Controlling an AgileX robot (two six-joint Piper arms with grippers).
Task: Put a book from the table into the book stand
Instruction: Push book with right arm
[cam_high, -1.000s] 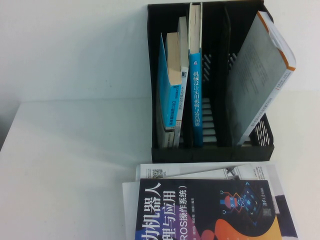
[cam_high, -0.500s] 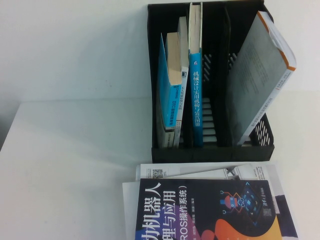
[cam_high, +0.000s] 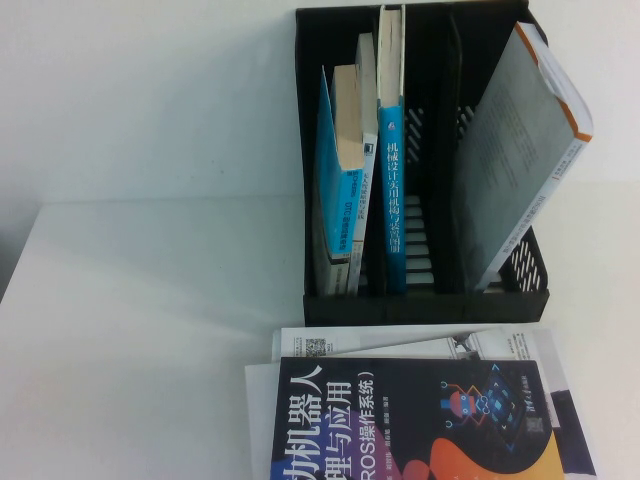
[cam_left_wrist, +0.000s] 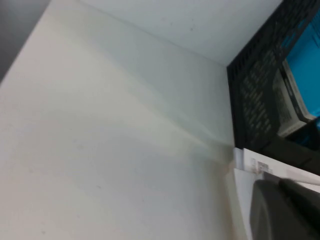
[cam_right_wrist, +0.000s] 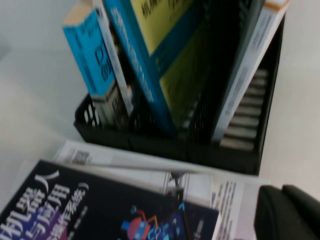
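The book (cam_high: 400, 420), navy with white characters and an orange swirl, lies flat on the table (cam_high: 150, 330) at the near edge, on top of a white-covered book (cam_high: 400, 340). The black book stand (cam_high: 420, 305) stands just behind them. Neither gripper shows in the high view. My left gripper (cam_left_wrist: 280, 187) is a dark shape at the lower right of its own wrist view, fingers together and empty. My right gripper (cam_right_wrist: 282, 192) hangs over the white book's right edge, fingers together and empty. The navy book (cam_right_wrist: 75, 205) and the stand (cam_right_wrist: 220, 152) show in the right wrist view.
The stand holds light-blue books (cam_high: 335, 190) in its left slot, a blue-spined book (cam_high: 392, 190) upright beside them, and a grey-covered book (cam_high: 520, 150) leaning in the right slot. The middle slot has free space beside the blue-spined book. Bare white tabletop lies to the left.
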